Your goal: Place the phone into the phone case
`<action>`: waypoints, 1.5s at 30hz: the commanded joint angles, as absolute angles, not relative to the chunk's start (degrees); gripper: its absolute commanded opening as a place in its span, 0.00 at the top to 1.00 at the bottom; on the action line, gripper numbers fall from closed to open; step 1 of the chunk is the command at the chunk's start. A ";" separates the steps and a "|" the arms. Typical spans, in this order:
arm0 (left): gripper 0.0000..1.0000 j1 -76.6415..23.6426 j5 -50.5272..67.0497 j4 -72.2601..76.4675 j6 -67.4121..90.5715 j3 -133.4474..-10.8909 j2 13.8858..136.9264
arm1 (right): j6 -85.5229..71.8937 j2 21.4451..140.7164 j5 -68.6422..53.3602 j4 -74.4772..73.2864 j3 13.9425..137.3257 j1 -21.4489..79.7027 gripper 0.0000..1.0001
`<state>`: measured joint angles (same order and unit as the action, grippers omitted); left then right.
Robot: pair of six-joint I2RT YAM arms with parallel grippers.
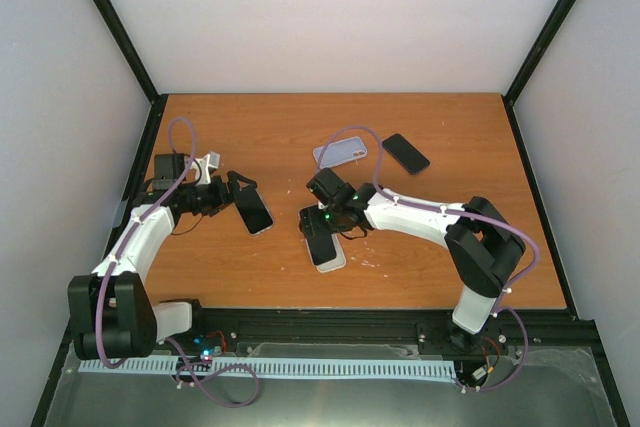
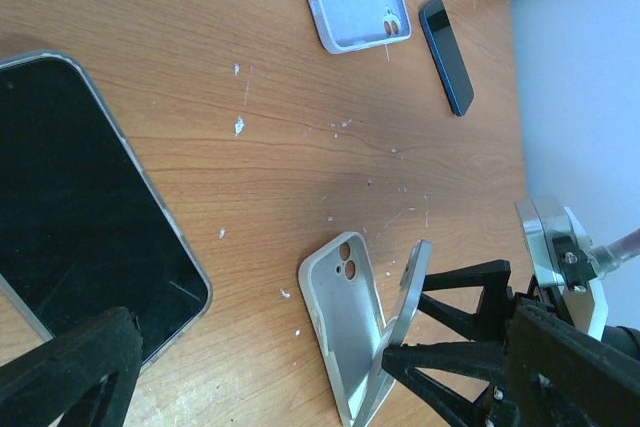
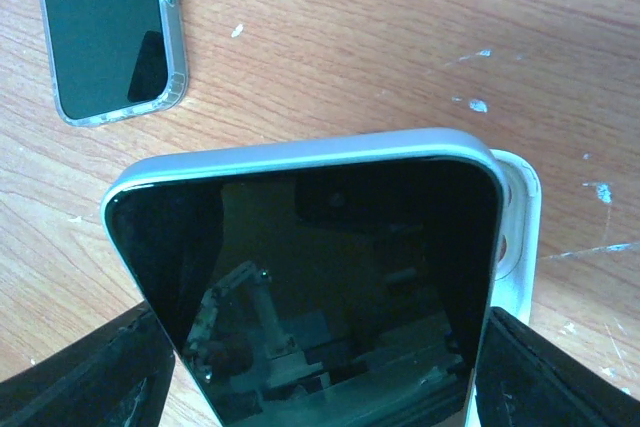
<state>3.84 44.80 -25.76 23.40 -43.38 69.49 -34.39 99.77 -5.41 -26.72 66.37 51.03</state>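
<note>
My right gripper (image 1: pixel 325 215) is shut on a dark-screened phone (image 3: pixel 310 277), its fingers on the two long edges. The phone (image 2: pixel 405 287) is tilted, its lower end resting in a pale grey phone case (image 2: pixel 345 317) that lies open side up on the table; the top end stands raised above the camera holes. In the right wrist view the case (image 3: pixel 520 232) shows only as a strip past the phone's right edge. My left gripper (image 1: pixel 228 190) stands open and empty to the left, both fingers (image 2: pixel 70 372) showing low in its own view.
A second phone in a clear case (image 1: pixel 253 209) lies just ahead of the left gripper. Farther back lie an empty lavender case (image 1: pixel 340 152) and a dark blue phone (image 1: pixel 405 152). Small white flecks dot the wooden table (image 1: pixel 448 277).
</note>
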 commanded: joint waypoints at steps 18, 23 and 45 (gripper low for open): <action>0.02 2.95 43.13 -24.87 23.74 -43.36 68.70 | -31.96 99.04 -1.31 -25.48 61.08 52.87 0.46; 0.05 -2.88 39.07 -25.16 25.94 -43.93 68.86 | -32.72 99.99 0.30 -23.71 59.85 53.26 0.44; 0.06 -5.49 40.57 -20.59 33.48 -38.13 65.98 | -39.08 96.83 13.01 -13.92 55.54 53.62 0.44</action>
